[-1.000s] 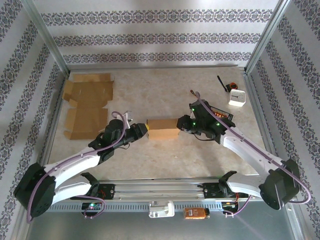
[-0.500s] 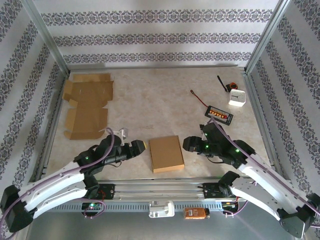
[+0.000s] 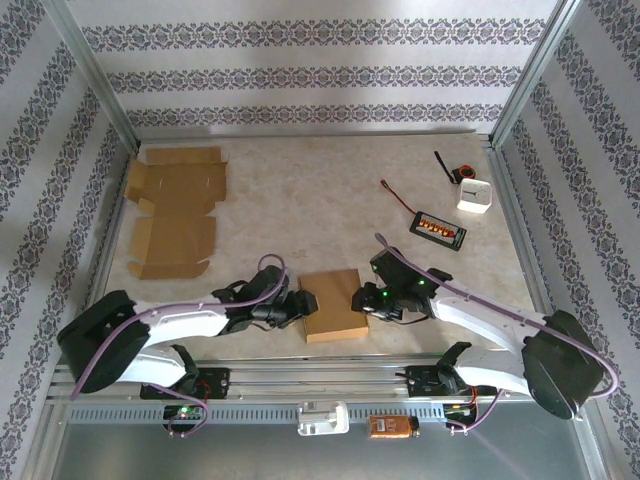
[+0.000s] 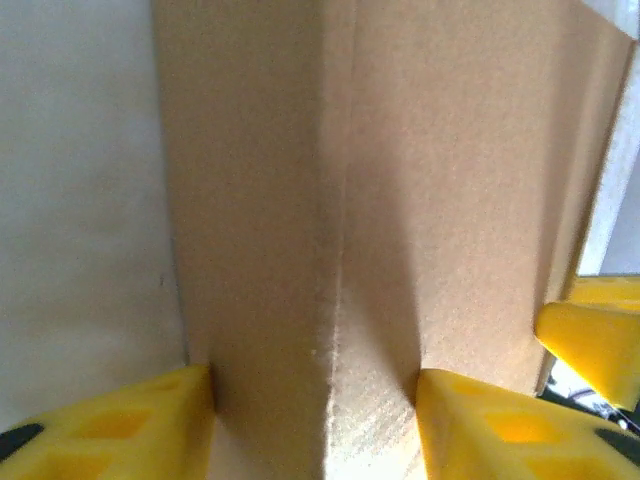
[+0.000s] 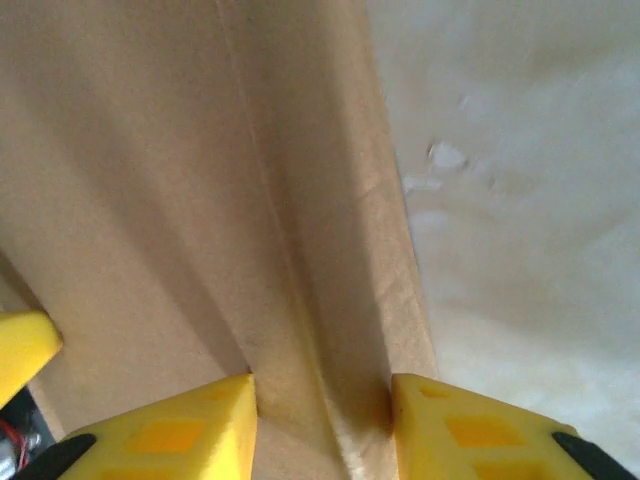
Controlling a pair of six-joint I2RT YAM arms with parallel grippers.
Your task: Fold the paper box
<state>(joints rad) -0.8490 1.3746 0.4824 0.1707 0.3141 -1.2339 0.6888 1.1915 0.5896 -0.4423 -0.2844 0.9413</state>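
Lying flat near the front edge of the table [image 3: 320,190], the folded paper box [image 3: 332,305] is seen from the top camera. It is flanked by the left gripper [image 3: 303,304] at its left side and the right gripper [image 3: 357,300] at its right. An unfolded cardboard blank [image 3: 175,210] is laid well apart at far left.

From the left wrist, a box edge is framed between yellow fingers [image 4: 110,430] set moderately apart; whether it is clamped cannot be told.

From the right wrist, the yellow fingers [image 5: 160,435] are set narrower astride a box edge; again, a grip cannot be told.
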